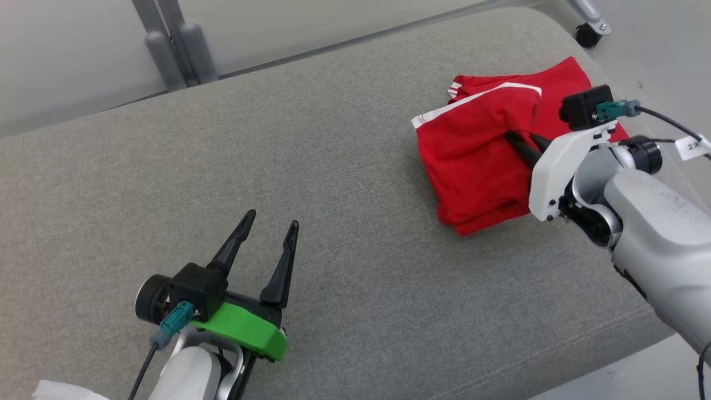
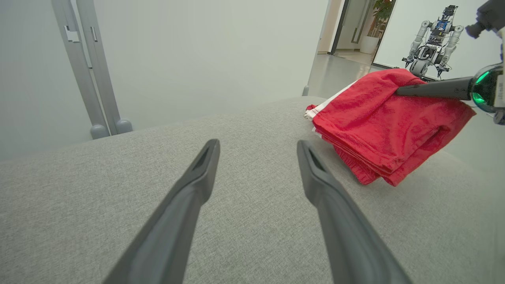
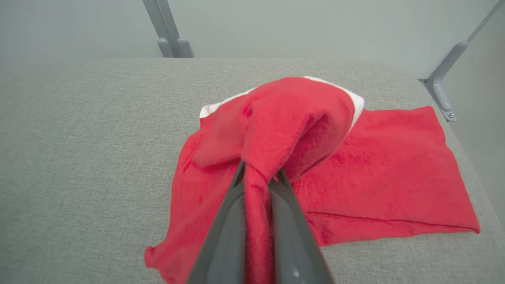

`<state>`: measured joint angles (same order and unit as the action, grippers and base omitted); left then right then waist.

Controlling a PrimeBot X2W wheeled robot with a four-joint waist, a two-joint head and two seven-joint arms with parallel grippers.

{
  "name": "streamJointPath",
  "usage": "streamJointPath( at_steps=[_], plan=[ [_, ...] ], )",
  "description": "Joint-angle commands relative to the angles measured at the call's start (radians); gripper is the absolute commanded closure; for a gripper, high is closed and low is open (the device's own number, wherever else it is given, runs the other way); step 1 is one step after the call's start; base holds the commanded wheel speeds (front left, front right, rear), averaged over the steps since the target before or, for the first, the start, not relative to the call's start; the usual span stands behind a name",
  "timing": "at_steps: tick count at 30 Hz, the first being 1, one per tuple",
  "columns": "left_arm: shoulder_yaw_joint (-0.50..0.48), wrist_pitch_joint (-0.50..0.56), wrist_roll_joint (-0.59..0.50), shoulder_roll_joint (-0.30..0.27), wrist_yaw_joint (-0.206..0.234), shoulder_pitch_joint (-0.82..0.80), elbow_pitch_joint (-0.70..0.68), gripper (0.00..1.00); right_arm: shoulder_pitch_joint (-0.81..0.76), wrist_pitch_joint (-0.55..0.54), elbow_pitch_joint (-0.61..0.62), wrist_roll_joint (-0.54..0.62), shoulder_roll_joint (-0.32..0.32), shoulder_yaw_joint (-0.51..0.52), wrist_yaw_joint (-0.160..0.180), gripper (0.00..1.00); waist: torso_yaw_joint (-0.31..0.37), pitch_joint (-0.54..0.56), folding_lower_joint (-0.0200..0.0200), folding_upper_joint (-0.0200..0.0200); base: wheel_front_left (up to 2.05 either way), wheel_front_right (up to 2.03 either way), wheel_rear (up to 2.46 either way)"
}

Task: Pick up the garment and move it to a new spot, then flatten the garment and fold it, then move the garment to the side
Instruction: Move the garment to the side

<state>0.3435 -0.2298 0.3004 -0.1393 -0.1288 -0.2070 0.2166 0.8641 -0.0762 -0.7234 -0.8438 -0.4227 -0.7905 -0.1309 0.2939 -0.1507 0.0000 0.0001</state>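
Observation:
The garment is a folded red cloth with white stripes, at the right side of the grey cushion. My right gripper is shut on a pinch of its top layer, which bulges up over the fingers. Much of the garment hangs in folds from the gripper, and only part of it lies on the cushion. From the left wrist the garment appears at the upper right, with the right gripper's dark fingers reaching into it. My left gripper stands open over bare cushion at the lower left, well apart from the cloth, its fingers holding nothing.
Grey metal posts stand behind the cushion's far edge. A caster wheel sits on the floor at the far right. The cushion's front edge runs close below the right arm. Another robot stands far off by a doorway.

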Motion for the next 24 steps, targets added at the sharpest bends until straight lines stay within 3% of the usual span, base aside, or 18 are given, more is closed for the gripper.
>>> streamJointPath(
  at_steps=[1,9,19,24],
  plan=[
    [0.0,0.004,-0.005,-0.01,-0.003,-0.016,-0.002,0.0,0.036,0.008,0.019,0.001,-0.02,-0.027,0.0,1.0,-0.052,-0.068,0.0,-0.0001,0.0,0.0,0.0],
    [0.009,0.015,-0.014,-0.032,-0.003,-0.049,-0.014,0.0,0.199,0.039,0.091,-0.063,-0.152,-0.166,0.001,1.0,-0.096,-0.169,0.0,-0.0001,0.0,0.0,0.0],
    [0.005,0.028,-0.013,-0.06,0.008,-0.076,-0.033,0.0,0.358,0.166,0.31,-0.244,-0.294,-0.358,0.001,1.0,-0.119,-0.243,0.0,-0.0001,0.0,0.0,0.0],
    [0.001,0.032,-0.012,-0.071,0.014,-0.08,-0.047,0.0,0.398,0.144,0.302,-0.269,-0.349,-0.448,0.001,1.0,-0.121,-0.263,0.0,-0.0001,0.0,0.0,0.0]
  ],
)
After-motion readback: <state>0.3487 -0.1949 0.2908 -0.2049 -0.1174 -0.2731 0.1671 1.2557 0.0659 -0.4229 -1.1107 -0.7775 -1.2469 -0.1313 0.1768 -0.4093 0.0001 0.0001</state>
